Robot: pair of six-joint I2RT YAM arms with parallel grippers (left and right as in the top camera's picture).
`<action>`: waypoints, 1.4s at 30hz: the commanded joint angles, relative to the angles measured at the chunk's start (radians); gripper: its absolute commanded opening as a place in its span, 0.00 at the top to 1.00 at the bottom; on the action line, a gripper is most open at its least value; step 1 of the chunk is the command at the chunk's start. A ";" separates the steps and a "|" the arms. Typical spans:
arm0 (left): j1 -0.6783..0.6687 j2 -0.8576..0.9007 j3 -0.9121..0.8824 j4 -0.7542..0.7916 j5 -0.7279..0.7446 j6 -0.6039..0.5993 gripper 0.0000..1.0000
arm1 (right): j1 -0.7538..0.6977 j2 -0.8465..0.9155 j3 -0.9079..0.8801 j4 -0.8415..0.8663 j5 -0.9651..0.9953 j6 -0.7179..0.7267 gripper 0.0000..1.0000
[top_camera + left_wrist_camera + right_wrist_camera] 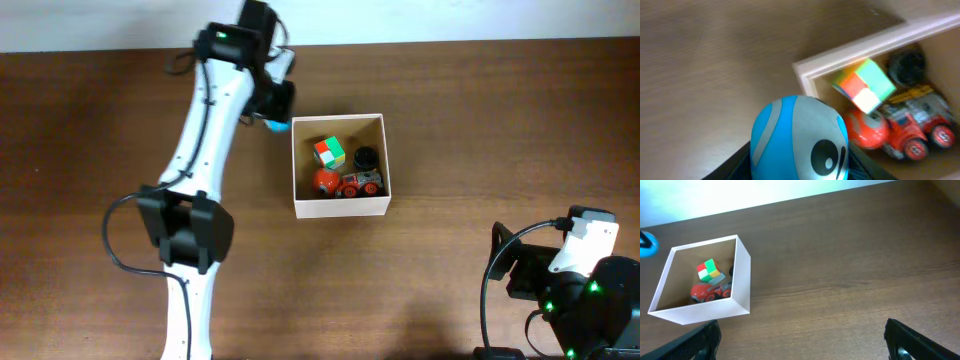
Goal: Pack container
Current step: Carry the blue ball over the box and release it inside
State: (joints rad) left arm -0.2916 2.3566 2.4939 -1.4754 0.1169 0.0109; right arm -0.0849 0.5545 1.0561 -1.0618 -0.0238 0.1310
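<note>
One square cardboard box (pixel 340 208), white outside, tan inside: sits mid brown wooden tabletop (pixel 480 120), looks light and stiff; best pinched at a rim. Left pincer (pixel 272 110) clenched on blue rounded toy (pixel 800 137) beside far-left corner; right pincer (pixel 801 342) spread, empty.

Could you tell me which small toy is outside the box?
The blue toy with the black eye, held in the left gripper beside the container corner; the cube, red ball, truck and black piece lie inside.
</note>
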 commanded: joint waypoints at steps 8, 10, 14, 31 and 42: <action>-0.137 -0.014 0.018 -0.072 0.048 0.006 0.35 | -0.007 -0.002 0.000 0.002 0.013 0.001 0.01; -0.149 -0.014 0.018 -0.074 0.045 0.006 0.33 | -0.007 -0.002 0.000 0.002 0.013 0.001 0.01; -0.160 -0.014 0.018 -0.069 0.044 0.006 0.17 | -0.007 -0.002 0.000 0.002 0.013 0.001 0.01; -0.103 -0.060 0.018 -0.132 0.033 -0.026 0.01 | -0.007 -0.002 0.000 0.002 0.013 0.001 0.01; -0.101 -0.248 0.013 -0.212 -0.092 -0.044 0.01 | -0.007 -0.002 0.000 0.002 0.013 0.001 0.01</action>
State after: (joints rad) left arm -0.3923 2.1944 2.4943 -1.6798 0.0822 -0.0189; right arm -0.0845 0.5545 1.0561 -1.0622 -0.0238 0.1318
